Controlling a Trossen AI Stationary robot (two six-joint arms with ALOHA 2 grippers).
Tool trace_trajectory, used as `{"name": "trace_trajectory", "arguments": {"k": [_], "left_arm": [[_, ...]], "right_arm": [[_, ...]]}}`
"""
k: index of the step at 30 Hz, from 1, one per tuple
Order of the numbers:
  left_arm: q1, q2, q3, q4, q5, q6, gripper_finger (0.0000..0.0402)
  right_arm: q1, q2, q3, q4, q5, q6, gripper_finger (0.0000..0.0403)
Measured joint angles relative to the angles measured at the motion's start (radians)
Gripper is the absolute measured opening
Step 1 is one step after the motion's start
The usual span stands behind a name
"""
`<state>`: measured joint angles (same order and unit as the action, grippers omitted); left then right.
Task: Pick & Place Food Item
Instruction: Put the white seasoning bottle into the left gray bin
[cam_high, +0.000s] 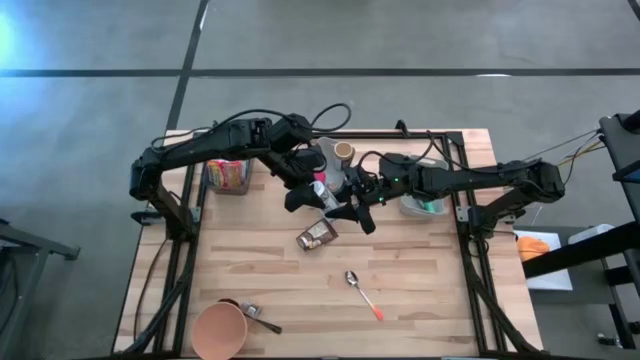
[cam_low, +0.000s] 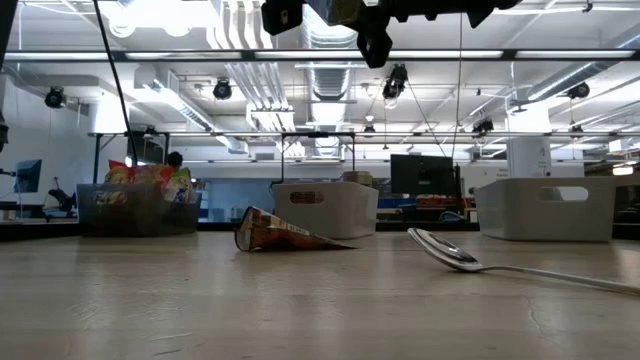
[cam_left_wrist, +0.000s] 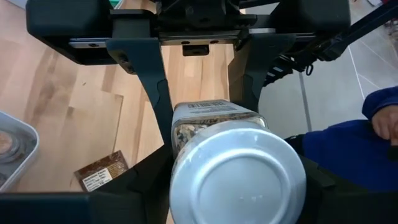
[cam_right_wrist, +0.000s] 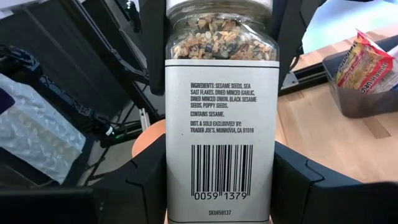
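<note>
Two claws: both closed on one seasoning jar (cam_right_wrist: 219, 112), held in the air near the table's centre, slightly toward 12 o'clock.
Right gripper (cam_right_wrist: 217, 180): jaws partly closed, clamped on the jar's labelled lower body; the grip looks firm.
Left gripper (cam_left_wrist: 236, 186): fingers flank the jar's lid end; jaws partly closed around it, though how tightly I cannot tell.
Jar: clear, seed mix inside, white label with barcode, silver lid (cam_left_wrist: 237, 171) facing the left wrist camera; clear of the table surface.
Near the jar: a brown snack packet (cam_high: 316, 236) lies flat on the wood just toward 6 o'clock of the claws.
Farther out: spoon (cam_high: 362, 292) at about 5 o'clock; orange cup (cam_high: 219, 330) at 7 o'clock; bin of snack bags (cam_high: 227, 176) at 10 o'clock; grey tray (cam_high: 424, 205) at 3 o'clock.
Progress: pick done; this looks like a mid-air handover between arms.
Left to do: one claw must let go, then the jar needs placing; the destination is not evident.
</note>
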<state>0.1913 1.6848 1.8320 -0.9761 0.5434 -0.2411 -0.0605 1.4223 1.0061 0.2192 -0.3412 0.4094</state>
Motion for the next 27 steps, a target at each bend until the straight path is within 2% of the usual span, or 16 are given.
{"name": "trace_trajectory", "arguments": {"k": [6, 8, 12, 15, 27], "left_arm": [[0.006, -0.001, 0.000, -0.004, -0.007, -0.018, 0.0199], [0.011, -0.001, 0.000, -0.012, 0.004, -0.035, 0.0196], [0.022, -0.015, 0.003, -0.025, 0.021, -0.046, 0.0191], [0.027, -0.019, 0.004, -0.027, 0.006, -0.055, 0.0191], [0.100, -0.012, 0.002, -0.044, -0.212, -0.044, 0.0191]], "right_arm": [[0.000, 0.000, 0.000, -0.003, 0.002, 0.020, 0.0191], [0.000, 0.000, 0.000, 0.001, -0.010, -0.006, 0.0227], [0.004, 0.000, -0.001, -0.041, -0.016, -0.004, 0.0328], [0.001, 0.000, -0.002, -0.058, -0.004, 0.009, 0.0367], [0.001, -0.020, -0.002, -0.274, 0.067, 0.033, 0.0378]]}}
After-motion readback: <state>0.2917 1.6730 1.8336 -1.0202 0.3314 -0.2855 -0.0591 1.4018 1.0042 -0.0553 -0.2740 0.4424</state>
